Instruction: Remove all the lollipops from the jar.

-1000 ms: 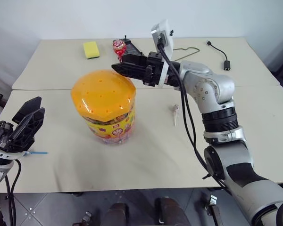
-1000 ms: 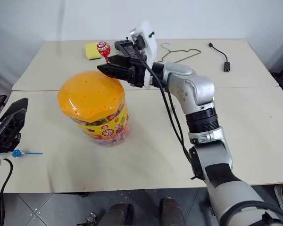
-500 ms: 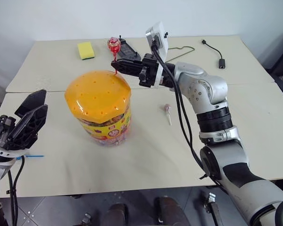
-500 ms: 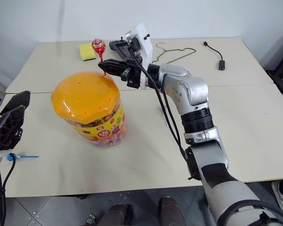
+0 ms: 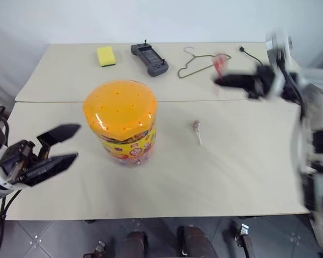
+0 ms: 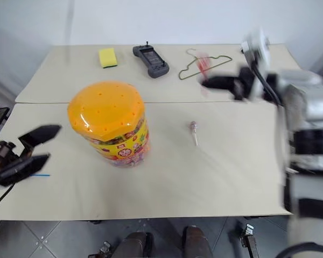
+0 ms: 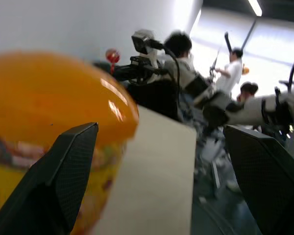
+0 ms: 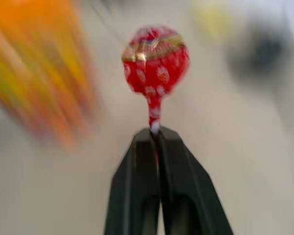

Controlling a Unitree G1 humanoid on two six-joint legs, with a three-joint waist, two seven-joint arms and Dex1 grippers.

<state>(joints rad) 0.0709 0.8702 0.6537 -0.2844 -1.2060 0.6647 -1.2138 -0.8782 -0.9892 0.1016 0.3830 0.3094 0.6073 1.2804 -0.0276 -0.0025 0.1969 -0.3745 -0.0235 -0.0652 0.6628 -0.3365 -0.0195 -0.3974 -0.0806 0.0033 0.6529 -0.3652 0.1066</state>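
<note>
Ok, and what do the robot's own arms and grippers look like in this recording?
Each gripper has two black, wedge-shaped fingers with a textured surface: the left gripper sits on a white-and-silver wrist with a black cable hanging below it. The right gripper joins a silver-grey arm of rounded segments with black bands; a white, boxy camera mount sits above its wrist, and a black cable runs along the arm.

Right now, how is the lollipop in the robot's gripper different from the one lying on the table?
The red lollipop is pinched by its stick in the shut right gripper, up in the air; the white-stick lollipop lies flat on the table, untouched. Both are out of the jar.
</note>
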